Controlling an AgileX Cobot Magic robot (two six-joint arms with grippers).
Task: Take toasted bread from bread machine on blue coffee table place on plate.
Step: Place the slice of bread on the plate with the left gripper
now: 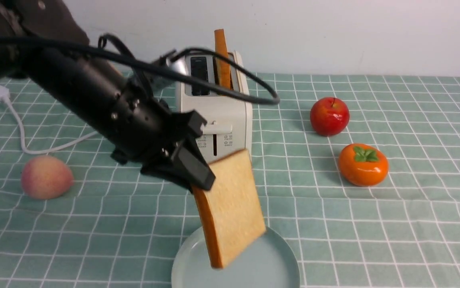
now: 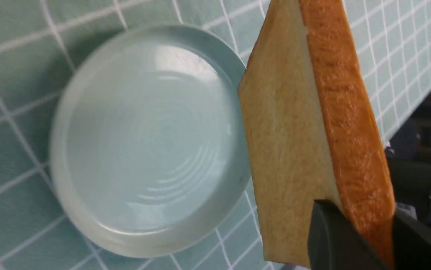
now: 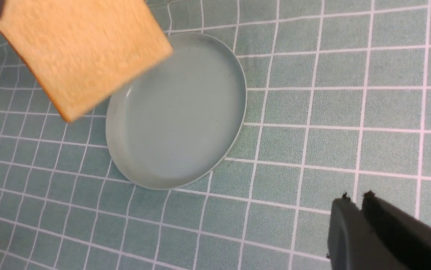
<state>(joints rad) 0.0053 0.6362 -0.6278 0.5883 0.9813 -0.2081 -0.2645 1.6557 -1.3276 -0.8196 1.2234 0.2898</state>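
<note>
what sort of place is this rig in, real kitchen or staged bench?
Probably a staged tabletop mock-up, not a real kitchen: a checked teal tablecloth, a bare white wall behind, a toaster whose plug lies loose on the cloth, plus a plate and an apple set out.

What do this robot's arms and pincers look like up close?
The left arm is a thick, rounded, matte black tube dotted with small silver screws, with glossy black cables looping alongside it. Its left pincer ends in flat, wedge-shaped black jaws. The right pincer has the same dark, blocky jaws with tiny nubs at the tips. No markings show.
</note>
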